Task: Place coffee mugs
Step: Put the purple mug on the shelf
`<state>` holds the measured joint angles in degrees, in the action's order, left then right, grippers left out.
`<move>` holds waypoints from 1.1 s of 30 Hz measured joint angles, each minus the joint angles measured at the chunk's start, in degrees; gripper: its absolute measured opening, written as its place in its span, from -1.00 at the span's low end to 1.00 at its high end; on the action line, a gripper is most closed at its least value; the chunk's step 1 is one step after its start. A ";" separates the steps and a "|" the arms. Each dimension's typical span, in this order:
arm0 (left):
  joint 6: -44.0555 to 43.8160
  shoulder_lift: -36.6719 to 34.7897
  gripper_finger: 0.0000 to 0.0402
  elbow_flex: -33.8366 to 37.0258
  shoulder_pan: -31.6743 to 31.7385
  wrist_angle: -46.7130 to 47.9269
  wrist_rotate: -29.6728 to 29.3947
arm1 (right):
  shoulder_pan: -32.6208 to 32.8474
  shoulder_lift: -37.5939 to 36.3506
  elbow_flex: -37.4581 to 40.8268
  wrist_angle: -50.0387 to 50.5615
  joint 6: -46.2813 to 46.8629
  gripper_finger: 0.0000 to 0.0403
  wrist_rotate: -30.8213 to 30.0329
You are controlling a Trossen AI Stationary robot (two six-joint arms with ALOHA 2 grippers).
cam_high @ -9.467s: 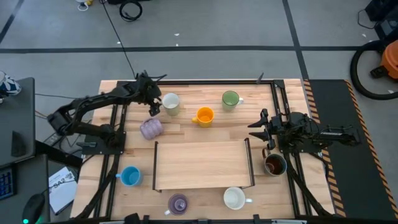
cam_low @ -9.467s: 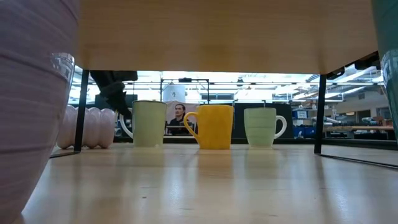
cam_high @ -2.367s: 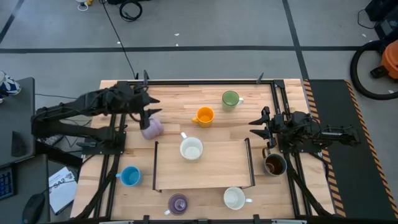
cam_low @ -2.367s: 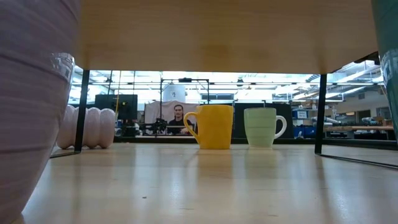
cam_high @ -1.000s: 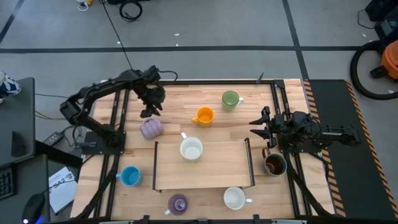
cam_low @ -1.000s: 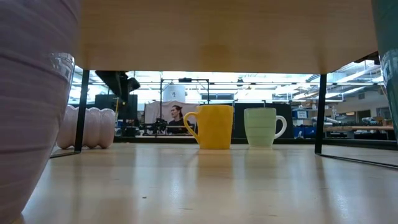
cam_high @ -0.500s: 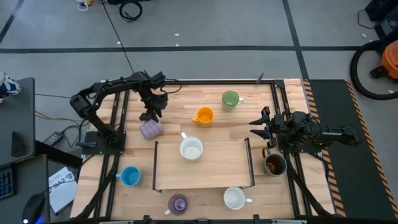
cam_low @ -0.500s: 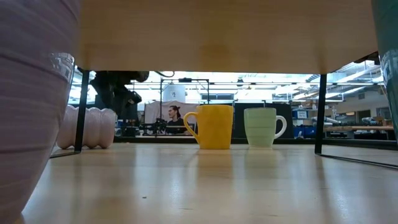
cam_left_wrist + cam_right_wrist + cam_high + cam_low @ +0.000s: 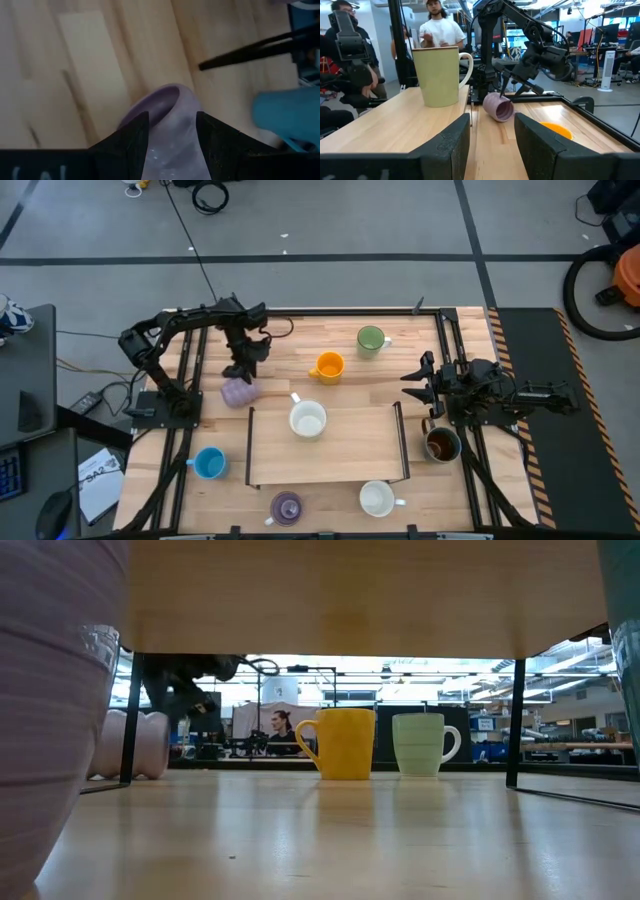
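A lavender mug (image 9: 238, 392) lies on its side on the table's left part, also in the right wrist view (image 9: 498, 107) and the low view (image 9: 125, 745). My left gripper (image 9: 242, 372) stands right over it, open, a finger on each side of the mug's wall (image 9: 172, 145). A white mug (image 9: 307, 420) stands upright on the raised wooden shelf (image 9: 330, 460). The orange mug (image 9: 328, 366) and green mug (image 9: 371, 338) stand beyond the shelf. My right gripper (image 9: 415, 387) waits open at the table's right. My left gripper comes from above, pointing down, with its fingers (image 9: 132, 137) on either side of the lavender mug's ribbed wall (image 9: 175, 125), close behind the mouth. Whether the fingers touch the wall I cannot tell. The mug lies on its side on the table.
The light blue mug (image 9: 209, 463), a second lavender mug (image 9: 286, 506), a second white mug (image 9: 377, 498) and the brown mug (image 9: 441, 444) stand around the shelf's near and side edges. Black frame rails (image 9: 190, 380) run along both table sides. People stand beyond the table (image 9: 437, 30).
My left gripper has moved toward the near edge, from beyond the lavender mug to right over it, fingers astride it. The lavender mug has shifted a little toward the table's near left and turned slightly, still on its side.
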<state>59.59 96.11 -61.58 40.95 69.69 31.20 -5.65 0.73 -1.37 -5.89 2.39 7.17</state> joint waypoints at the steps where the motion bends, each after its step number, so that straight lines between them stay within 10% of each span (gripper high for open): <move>1: -0.04 0.00 -0.15 0.00 0.00 1.19 -0.13 | 0.00 0.00 0.00 0.00 0.00 -0.20 0.00; 33: 0.24 -0.02 -0.15 0.00 -4.17 8.15 -9.60 | 0.00 0.00 0.00 0.01 0.00 -0.20 0.01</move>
<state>59.83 96.09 -61.58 36.78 77.85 21.61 -5.65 0.73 -1.37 -5.88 2.39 7.18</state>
